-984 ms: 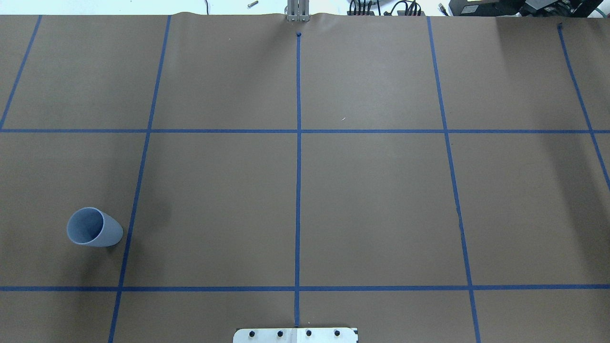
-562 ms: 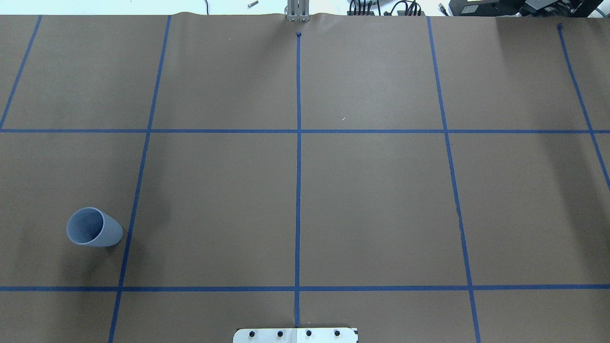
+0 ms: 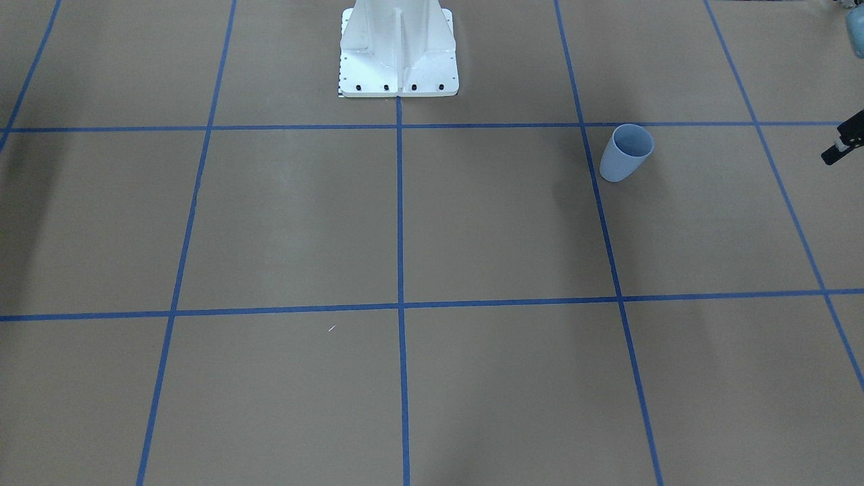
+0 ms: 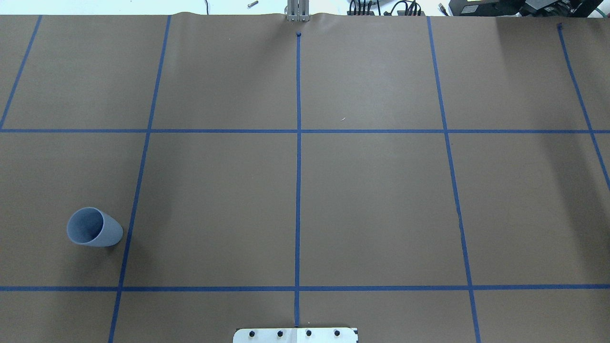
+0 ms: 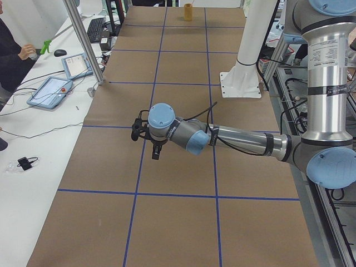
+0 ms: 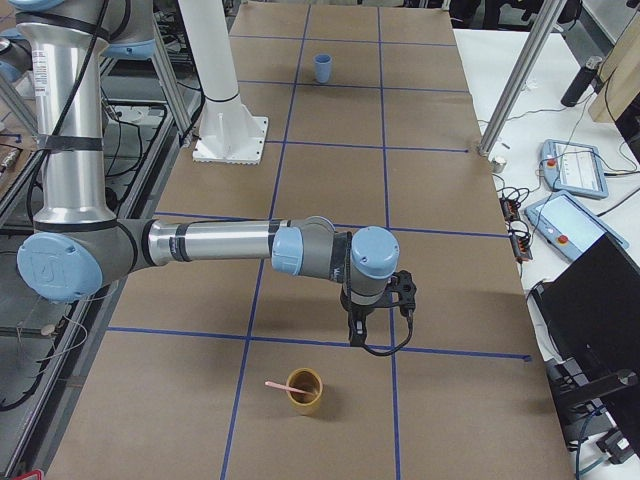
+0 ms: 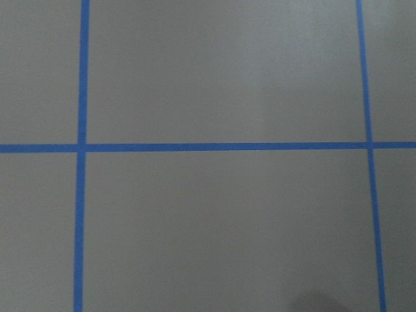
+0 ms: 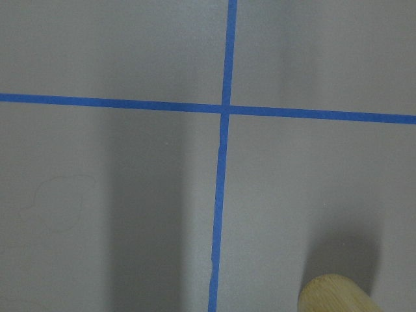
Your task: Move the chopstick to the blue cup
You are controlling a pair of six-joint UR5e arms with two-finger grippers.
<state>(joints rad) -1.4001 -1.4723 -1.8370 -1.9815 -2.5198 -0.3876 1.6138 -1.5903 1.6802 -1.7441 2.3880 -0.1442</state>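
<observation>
The blue cup stands upright on the brown table, near the robot's left side; it also shows in the front view and small and far in the right side view. A salmon-pink chopstick leans in a tan wooden cup at the table's right end. My right gripper hangs above the table just beyond that cup; it is open. My left gripper hangs over the table's left part, apart from the blue cup; only a dark tip shows in the front view. It is open.
A white post's foot stands at the table's near-robot edge. The tan cup's outer side shows at the bottom of the right wrist view. Operators' tablets and cables lie on the white bench across the table. Blue tape lines grid the table.
</observation>
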